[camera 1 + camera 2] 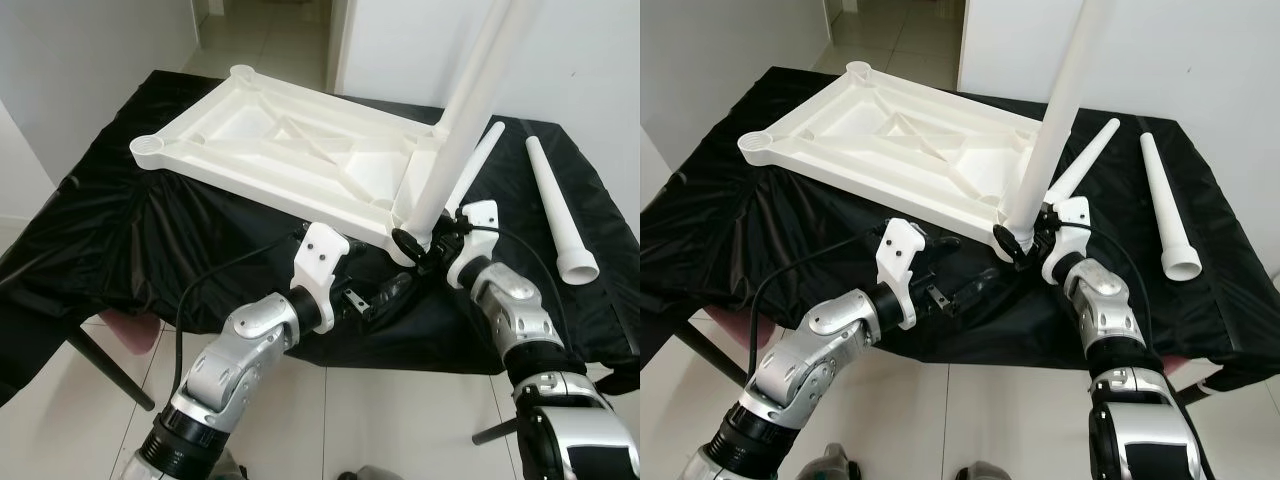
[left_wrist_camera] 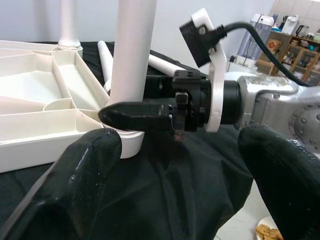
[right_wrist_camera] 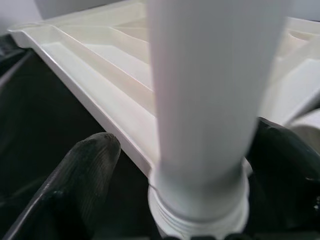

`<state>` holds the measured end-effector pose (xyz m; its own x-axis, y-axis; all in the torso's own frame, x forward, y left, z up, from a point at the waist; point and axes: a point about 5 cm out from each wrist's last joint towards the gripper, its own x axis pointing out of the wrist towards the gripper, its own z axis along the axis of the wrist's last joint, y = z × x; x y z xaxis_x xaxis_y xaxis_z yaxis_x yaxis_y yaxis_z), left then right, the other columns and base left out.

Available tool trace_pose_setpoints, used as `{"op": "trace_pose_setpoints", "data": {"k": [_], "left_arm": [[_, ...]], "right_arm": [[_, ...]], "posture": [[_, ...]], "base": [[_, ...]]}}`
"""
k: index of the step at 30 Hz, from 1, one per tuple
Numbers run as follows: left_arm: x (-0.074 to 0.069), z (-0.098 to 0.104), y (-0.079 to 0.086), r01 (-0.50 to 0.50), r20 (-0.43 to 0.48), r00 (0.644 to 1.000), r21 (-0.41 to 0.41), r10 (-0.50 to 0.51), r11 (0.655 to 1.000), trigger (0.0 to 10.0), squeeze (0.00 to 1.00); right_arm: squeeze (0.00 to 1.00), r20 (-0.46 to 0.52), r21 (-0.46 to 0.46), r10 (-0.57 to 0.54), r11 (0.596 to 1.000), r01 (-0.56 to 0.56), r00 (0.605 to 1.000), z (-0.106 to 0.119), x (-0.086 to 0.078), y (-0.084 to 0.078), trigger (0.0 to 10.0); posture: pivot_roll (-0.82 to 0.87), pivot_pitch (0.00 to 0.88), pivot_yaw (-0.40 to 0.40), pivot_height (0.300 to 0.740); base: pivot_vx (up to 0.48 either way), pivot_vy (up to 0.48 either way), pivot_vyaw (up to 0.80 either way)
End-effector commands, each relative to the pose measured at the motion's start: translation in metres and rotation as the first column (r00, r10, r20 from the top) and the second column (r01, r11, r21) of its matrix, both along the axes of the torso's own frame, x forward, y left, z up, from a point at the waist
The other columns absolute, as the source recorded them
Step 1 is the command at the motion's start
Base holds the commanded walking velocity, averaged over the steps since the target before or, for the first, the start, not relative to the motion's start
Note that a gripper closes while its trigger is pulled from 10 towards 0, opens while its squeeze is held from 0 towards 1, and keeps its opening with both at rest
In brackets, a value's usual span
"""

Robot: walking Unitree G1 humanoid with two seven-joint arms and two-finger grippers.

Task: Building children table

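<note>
A white plastic tabletop (image 1: 250,120) lies upside down on the black cloth (image 1: 120,230). One white leg (image 1: 455,120) stands upright in its near right corner socket. My right gripper (image 1: 415,248) is at the base of that leg with its fingers (image 3: 92,165) on either side; a gap shows between one finger and the leg, so it is open. My left gripper (image 1: 375,290) hovers open over the cloth just left of that corner, pointing at the leg's base (image 2: 127,135). Two loose white legs (image 1: 560,215) (image 1: 482,155) lie on the cloth to the right.
The cloth-covered table's front edge (image 1: 400,365) runs just under both wrists, with tiled floor (image 1: 380,420) below. Empty round sockets (image 1: 150,150) sit at the tabletop's left corners. White walls and a doorway (image 1: 265,25) stand behind.
</note>
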<state>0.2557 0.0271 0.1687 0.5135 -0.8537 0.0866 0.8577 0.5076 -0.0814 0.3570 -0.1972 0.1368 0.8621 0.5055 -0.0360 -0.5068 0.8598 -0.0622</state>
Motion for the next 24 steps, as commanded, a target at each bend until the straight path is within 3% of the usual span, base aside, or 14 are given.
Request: {"op": "trace_pose_setpoints", "data": {"k": [1, 11, 12, 14, 15, 17, 18, 24], "left_arm": [[0.0, 0.001, -0.001, 0.034, 0.003, 0.999, 0.004, -0.034, 0.999, 10.0, 0.0], [0.0, 0.001, 0.0, 0.026, 0.003, 1.0, 0.002, -0.026, 1.0, 10.0, 0.0], [-0.001, 0.001, 0.0, 0.025, 0.003, 1.0, 0.003, -0.025, 1.0, 10.0, 0.0], [-0.001, 0.001, 0.0, 0.024, 0.002, 1.0, 0.003, -0.024, 1.0, 10.0, 0.0], [-0.001, 0.001, 0.001, 0.023, 0.002, 1.0, 0.004, -0.023, 1.0, 10.0, 0.0], [-0.001, 0.001, 0.001, 0.023, 0.001, 1.0, 0.005, -0.023, 1.0, 10.0, 0.0], [-0.001, 0.001, 0.001, 0.023, 0.0, 1.0, 0.006, -0.023, 1.0, 10.0, 0.0], [-0.002, 0.0, 0.001, 0.027, -0.002, 1.0, 0.006, -0.027, 1.0, 10.0, 0.0]], "right_arm": [[0.0, -0.001, -0.02, 0.024, 1.0, -0.024, 1.0, 0.001, 0.002, -0.003, 10.0], [0.0, -0.004, -0.03, 0.006, 1.0, -0.006, 1.0, 0.004, 0.01, -0.001, 10.0], [0.0, -0.011, -0.036, 0.0, 0.999, 0.0, 1.0, 0.002, 0.011, 0.0, 7.7], [0.0, -0.013, -0.04, -0.007, 0.999, 0.007, 1.0, 0.001, 0.011, 0.0, 7.7], [0.0, -0.036, -0.055, -0.016, 0.998, 0.014, 0.999, -0.003, 0.011, 0.0, 2.1], [0.0, -0.052, -0.067, -0.022, 0.998, 0.019, 0.998, -0.005, 0.011, 0.0, 2.1], [0.0, -0.072, -0.063, -0.014, 0.998, 0.009, 0.997, -0.008, 0.01, 0.0, 0.0], [0.0, -0.09, -0.032, 0.032, 0.999, -0.035, 0.995, -0.013, 0.007, -0.002, 0.0]], "posture": [[0.07, 0.006, -0.047, 0.74], [0.08, 0.012, -0.047, 0.74], [0.08, 0.015, -0.046, 0.74], [0.08, 0.016, -0.045, 0.74], [0.08, 0.018, -0.044, 0.74], [0.08, 0.018, -0.044, 0.74], [0.08, 0.02, -0.043, 0.74], [0.07, 0.022, -0.04, 0.74]], "base": [[0.0, 0.0, 0.0], [0.0, 0.0, 0.0], [0.0, 0.0, 0.0], [0.0, 0.0, 0.0], [0.0, 0.0, 0.0], [0.0, 0.0, 0.0], [0.0, 0.0, 0.0], [0.0, 0.0, 0.0]]}}
